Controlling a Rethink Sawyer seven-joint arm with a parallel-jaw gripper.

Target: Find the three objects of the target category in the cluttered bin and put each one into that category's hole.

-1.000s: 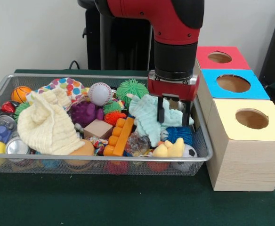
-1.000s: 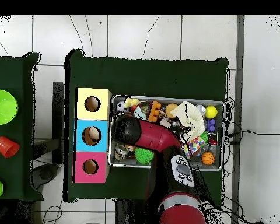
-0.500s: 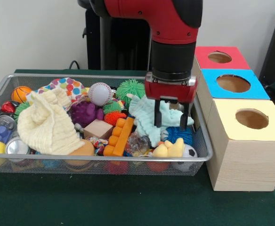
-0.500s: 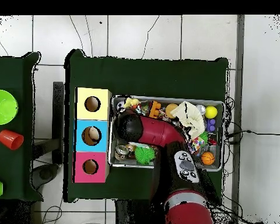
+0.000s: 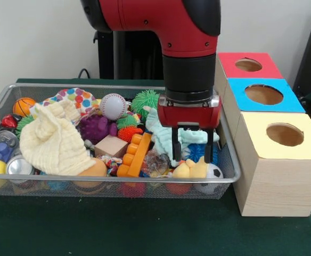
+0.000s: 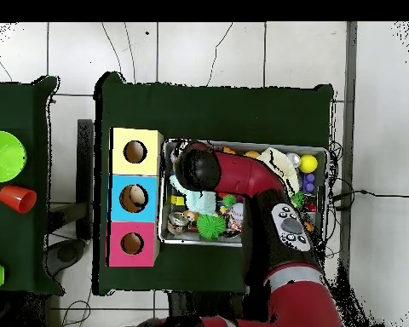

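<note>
Bin (image 5: 227, 160): yellow toy (image 5: 191, 170) lodged at its near right, directly beneath pincer (image 5: 193, 153); pincer spread, empty, mint cloth (image 5: 163, 133) behind it.

A plain pale wall (image 5: 38, 37) runs behind the dark green table (image 5: 145, 234). From above, white floor tiles (image 6: 208, 51) surround it, cables trailing across, and a second green table (image 6: 25, 247) sits alongside.

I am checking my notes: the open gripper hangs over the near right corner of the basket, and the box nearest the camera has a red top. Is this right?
Not quite. In the front view, the box nearest the camera has a yellow top; the red one is farthest. The gripper is open over the basket's near right corner, as you wrote.
</note>
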